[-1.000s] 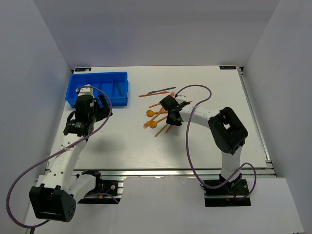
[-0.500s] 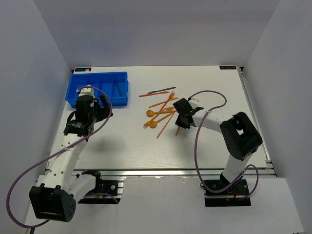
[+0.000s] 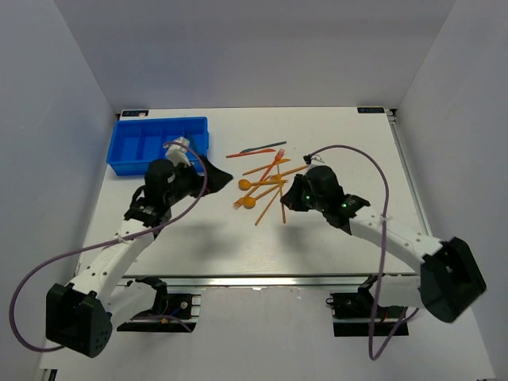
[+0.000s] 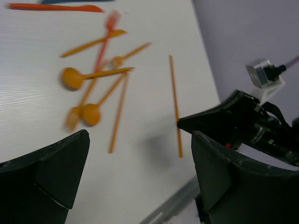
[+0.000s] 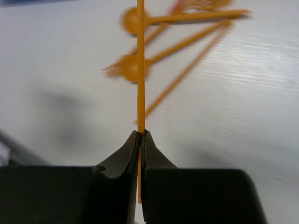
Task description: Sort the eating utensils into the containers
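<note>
My right gripper point(image 5: 140, 134) is shut on a thin orange stick point(image 5: 140, 70), which runs crosswise through the jaws; in the top view this gripper point(image 3: 288, 199) sits just right of the pile. The eating utensils point(image 3: 262, 184) lie loose mid-table: orange spoons point(image 4: 72, 77), a fork, another stick point(image 4: 119, 114), a red fork point(image 4: 111, 21) and a red knife point(image 3: 250, 153). My left gripper point(image 3: 216, 172) hangs open and empty just left of the pile, its fingers point(image 4: 56, 172) wide apart. The blue tray of containers point(image 3: 135, 147) stands at the back left.
A dark knife point(image 3: 271, 145) lies beside the red one behind the pile. Grey walls close in the table on the left, back and right. Purple cables loop off both arms. The metal rail point(image 3: 278, 279) runs along the near edge.
My right gripper has shut on the orange stick and lifted it. My left arm has swung from the tray toward the pile, still open.
</note>
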Robot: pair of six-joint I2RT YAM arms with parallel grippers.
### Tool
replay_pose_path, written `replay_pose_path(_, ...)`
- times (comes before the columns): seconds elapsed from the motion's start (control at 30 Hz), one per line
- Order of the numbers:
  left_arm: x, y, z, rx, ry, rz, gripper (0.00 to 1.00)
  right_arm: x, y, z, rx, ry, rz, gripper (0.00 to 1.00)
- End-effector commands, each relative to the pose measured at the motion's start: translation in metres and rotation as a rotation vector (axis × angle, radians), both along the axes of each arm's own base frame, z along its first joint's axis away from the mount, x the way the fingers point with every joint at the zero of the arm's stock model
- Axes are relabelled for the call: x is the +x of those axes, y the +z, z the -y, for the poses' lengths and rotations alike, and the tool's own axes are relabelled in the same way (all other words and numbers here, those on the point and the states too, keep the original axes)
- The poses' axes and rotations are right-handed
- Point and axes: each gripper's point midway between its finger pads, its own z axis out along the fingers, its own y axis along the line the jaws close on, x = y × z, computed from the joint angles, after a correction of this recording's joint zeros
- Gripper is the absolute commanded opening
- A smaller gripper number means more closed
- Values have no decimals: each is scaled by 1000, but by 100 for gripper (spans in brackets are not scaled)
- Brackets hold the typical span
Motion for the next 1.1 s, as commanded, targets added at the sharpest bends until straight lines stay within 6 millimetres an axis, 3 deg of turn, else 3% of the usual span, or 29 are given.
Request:
replay_pose_path(0.0, -8, 60, 59, -186, -150, 151, 98, -26, 72, -54, 307, 318, 205, 0)
replay_pose_path(0.03, -10, 60, 74, -184, -169, 143, 98, -29, 82, -56, 342, 334, 225, 0)
replay_pose_path(0.2, -5, 61, 95, -191, -146, 142, 95, -47, 129, -73, 453, 430, 302, 0)
replay_pose_path(0.4, 0, 48, 104, -193, -149, 103, 82, -56, 151, -91, 479, 491, 316, 0)
replay_pose_path(0.47, 1, 46, 109, -204, -165, 101, 78, -55, 146, -98, 469, 500, 296, 0)
replay_pose_path(0.5, 0, 46, 113, -207, -175, 100, 71, -57, 147, -102, 471, 511, 296, 0)
replay_pose_path(0.53, 1, 46, 114, -204, -176, 97, 54, -58, 149, -105, 476, 517, 297, 0)
replay_pose_path(0.57, 2, 44, 114, -196, -174, 93, 44, -57, 151, -107, 483, 520, 304, 0)
replay_pose_path(0.63, 5, 38, 116, -178, -171, 73, 34, -57, 152, -110, 488, 528, 305, 0)
replay_pose_path(0.67, 7, 36, 116, -167, -172, 73, 17, -55, 154, -112, 487, 530, 304, 0)
replay_pose_path(0.7, 11, 41, 116, -158, -164, 84, 6, -53, 153, -112, 479, 519, 303, 0)
replay_pose_path(0.73, 12, 35, 113, -128, -148, 60, 0, -50, 155, -112, 472, 506, 309, 9)
replay_pose_path(0.8, 29, 34, 93, -36, -35, 78, 0, -36, 143, -101, 407, 412, 297, 56)
replay_pose_path(0.87, 49, 32, 62, 142, 83, 50, 0, -22, 138, -85, 345, 313, 290, 81)
replay_pose_path(0.9, 71, 32, 28, 231, 229, 44, 0, -14, 122, -70, 273, 230, 257, 83)
replay_pose_path(0.97, 101, 25, -3, 366, 299, -18, 0, -2, 110, -50, 205, 125, 239, 86)
replay_pose_path(1.0, 118, 20, -32, 401, 357, -57, 0, -3, 103, -45, 182, 113, 221, 87)
replay_pose_path(1.07, 156, 22, -54, 461, 416, -67, 0, -5, 98, -41, 169, 113, 216, 87)
